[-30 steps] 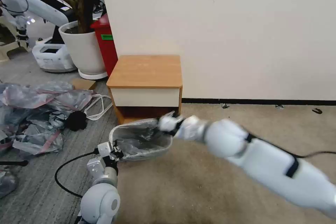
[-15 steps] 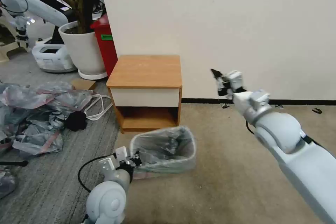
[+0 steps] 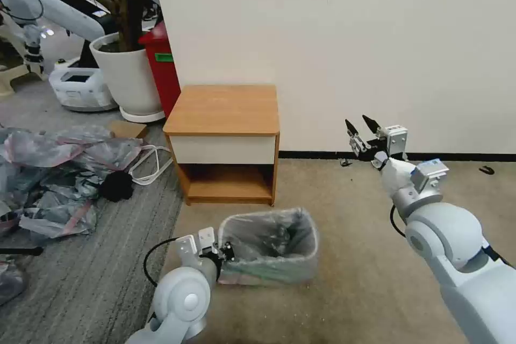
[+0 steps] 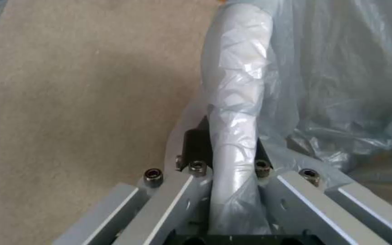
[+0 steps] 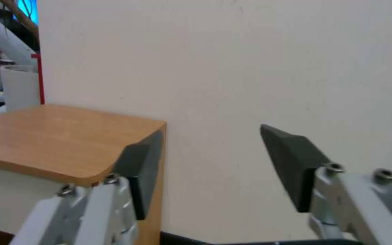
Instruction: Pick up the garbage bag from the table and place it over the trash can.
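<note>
Nearest, the left gripper (image 3: 226,252) pinches the bag-wrapped rim of the trash can (image 3: 269,274) — its fingers (image 4: 196,143) sit either side of that rim. The garbage bag (image 3: 279,234) lines the can, folded over its edge. Bare carpet (image 3: 344,290) lies open around the can. Beyond stands the table (image 3: 223,110). The right gripper (image 3: 361,124) hangs spread and empty beside it, near the wall (image 3: 376,37). A red bin (image 3: 161,70) carries a green label, unreadable.

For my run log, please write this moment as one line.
left gripper: shut on trash can rim, over garbage bag | right gripper: open, raised near wall | table: bare
</note>
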Controlling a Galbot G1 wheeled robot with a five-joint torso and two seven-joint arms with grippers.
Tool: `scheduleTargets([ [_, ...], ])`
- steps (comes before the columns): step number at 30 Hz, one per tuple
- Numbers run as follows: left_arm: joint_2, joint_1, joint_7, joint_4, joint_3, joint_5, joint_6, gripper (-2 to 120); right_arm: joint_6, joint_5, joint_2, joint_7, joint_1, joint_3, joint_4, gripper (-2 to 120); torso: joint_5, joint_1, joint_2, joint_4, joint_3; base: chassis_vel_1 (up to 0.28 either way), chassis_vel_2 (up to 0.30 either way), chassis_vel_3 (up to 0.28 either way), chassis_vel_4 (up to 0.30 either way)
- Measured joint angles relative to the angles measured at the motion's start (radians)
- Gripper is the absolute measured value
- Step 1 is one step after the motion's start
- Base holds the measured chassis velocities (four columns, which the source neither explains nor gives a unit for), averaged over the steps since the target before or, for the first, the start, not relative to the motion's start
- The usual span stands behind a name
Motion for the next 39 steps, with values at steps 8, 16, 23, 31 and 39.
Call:
scheduleTargets([
  [8,0.005,-0.006,-0.003,0.033,0.003,0.003,-0.001,3,0.006,-0.008,0.009,0.001,0.001,0.005,-0.015,93,0.0004,0.0,0.0,0.0001,0.0,0.0,0.0,0.0,0.0],
  [16,0.002,-0.007,-0.004,0.032,0.001,0.006,0.002,7,0.008,-0.016,0.01,-0.001,0.004,0.003,-0.026,111,0.0,0.0,0.0,0.0,0.0,0.0,0.0,0.0,0.0],
  [23,-0.005,-0.01,-0.006,0.024,0.001,-0.005,0.008,29,0.009,-0.017,0.007,-0.002,0.008,0.003,-0.028,114,-0.0002,0.0,0.0,-0.0001,0.0,0.0,0.0,0.0,0.0],
  [31,-0.002,0.005,-0.003,-0.013,-0.02,-0.017,0.018,57,0.009,-0.018,0.004,-0.003,-0.004,0.004,-0.023,108,-0.0004,0.0,0.0,-0.0003,0.0,0.0,0.0,0.0,0.0],
  [39,0.012,0.037,0.021,-0.056,-0.057,-0.016,0.019,58,0.011,-0.021,0.005,-0.003,-0.011,0.004,-0.017,99,-0.0002,0.0,0.0,-0.0002,0.0,0.0,0.0,0.0,0.0],
])
